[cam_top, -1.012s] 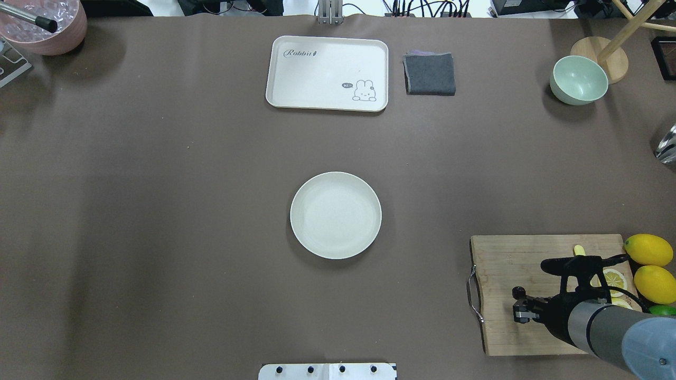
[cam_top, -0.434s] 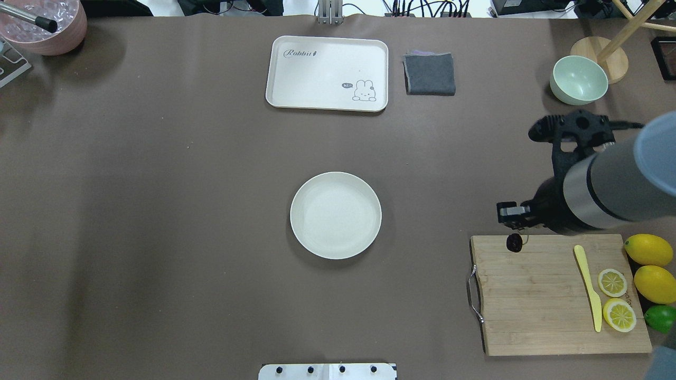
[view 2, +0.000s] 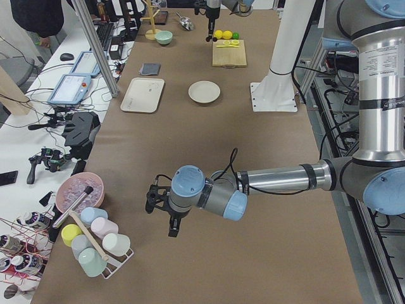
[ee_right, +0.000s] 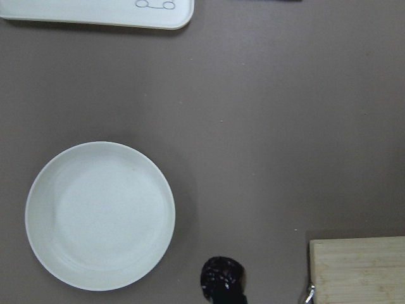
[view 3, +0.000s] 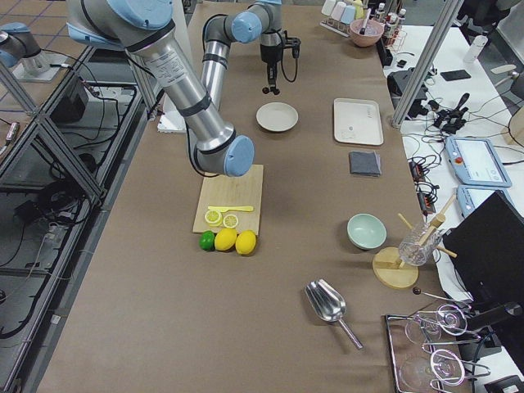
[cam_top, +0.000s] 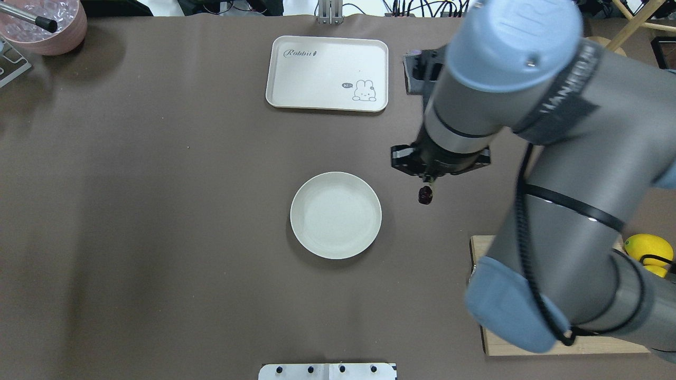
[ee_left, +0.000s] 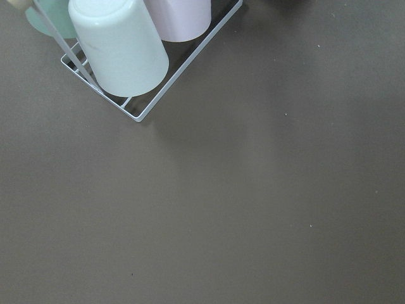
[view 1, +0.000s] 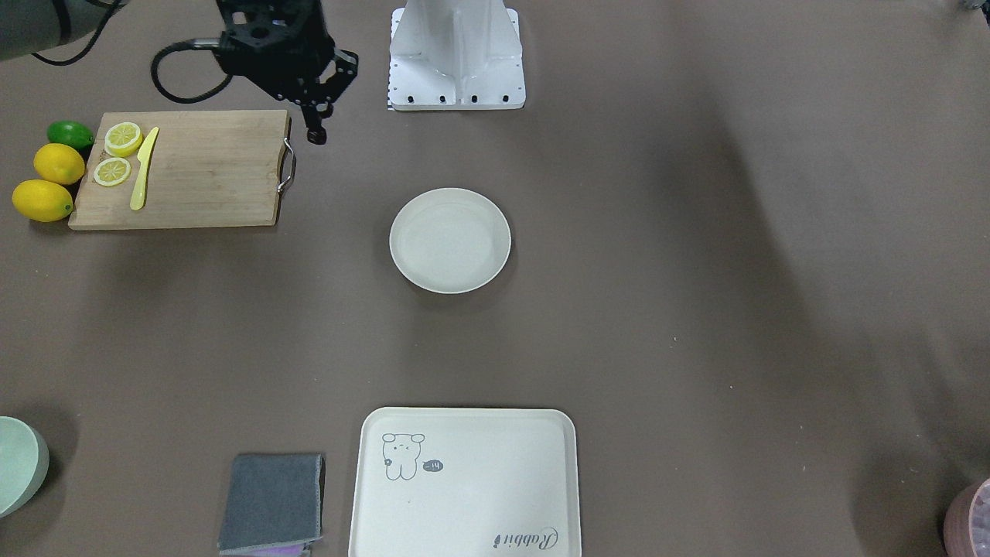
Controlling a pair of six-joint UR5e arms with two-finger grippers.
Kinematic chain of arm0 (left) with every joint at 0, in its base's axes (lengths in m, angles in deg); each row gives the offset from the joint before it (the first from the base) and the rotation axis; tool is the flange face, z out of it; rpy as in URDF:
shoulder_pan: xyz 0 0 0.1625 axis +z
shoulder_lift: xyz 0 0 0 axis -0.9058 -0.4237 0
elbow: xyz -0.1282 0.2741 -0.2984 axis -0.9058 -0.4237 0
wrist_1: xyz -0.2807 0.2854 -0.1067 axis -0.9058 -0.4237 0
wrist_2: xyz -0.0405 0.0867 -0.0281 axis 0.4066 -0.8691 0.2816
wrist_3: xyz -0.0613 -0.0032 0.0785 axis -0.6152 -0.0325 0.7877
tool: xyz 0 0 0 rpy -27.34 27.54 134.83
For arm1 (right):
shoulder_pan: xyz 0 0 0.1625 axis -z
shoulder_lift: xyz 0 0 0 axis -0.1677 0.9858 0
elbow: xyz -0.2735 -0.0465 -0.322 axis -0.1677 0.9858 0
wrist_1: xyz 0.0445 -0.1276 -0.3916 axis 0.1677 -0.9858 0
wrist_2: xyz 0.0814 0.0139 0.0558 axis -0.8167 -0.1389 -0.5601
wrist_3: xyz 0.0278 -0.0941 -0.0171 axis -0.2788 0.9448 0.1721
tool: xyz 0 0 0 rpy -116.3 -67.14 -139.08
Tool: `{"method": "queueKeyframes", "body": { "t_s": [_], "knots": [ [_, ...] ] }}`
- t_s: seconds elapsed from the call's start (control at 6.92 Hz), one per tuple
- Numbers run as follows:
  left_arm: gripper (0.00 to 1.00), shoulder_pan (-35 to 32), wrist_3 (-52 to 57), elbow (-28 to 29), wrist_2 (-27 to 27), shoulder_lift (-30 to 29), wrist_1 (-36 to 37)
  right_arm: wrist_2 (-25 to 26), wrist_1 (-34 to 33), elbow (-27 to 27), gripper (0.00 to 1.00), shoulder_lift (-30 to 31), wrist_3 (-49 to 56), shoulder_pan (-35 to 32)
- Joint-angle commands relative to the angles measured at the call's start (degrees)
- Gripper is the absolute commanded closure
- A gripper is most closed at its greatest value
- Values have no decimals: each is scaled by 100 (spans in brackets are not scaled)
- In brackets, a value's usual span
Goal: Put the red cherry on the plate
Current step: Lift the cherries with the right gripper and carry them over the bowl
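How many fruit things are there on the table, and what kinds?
Whole lemons: 2
Lime: 1
Lemon slices: 2
Red cherry: 1
Total: 6

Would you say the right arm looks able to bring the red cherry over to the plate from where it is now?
Probably yes: the right gripper holds the red cherry just to one side of the plate, with only bare table between them.
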Motion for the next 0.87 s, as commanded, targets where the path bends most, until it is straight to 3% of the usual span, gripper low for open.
{"method": "queueKeyframes", "body": {
  "t_s": [0.0,0.72],
  "knots": [
    [2,-5,0,2,-3,0,32,904,613,922,100,-281,-281,863],
    [2,-5,0,-33,14,18,32,1568,2978,3143,100,-120,-547,1264]
  ]
}}
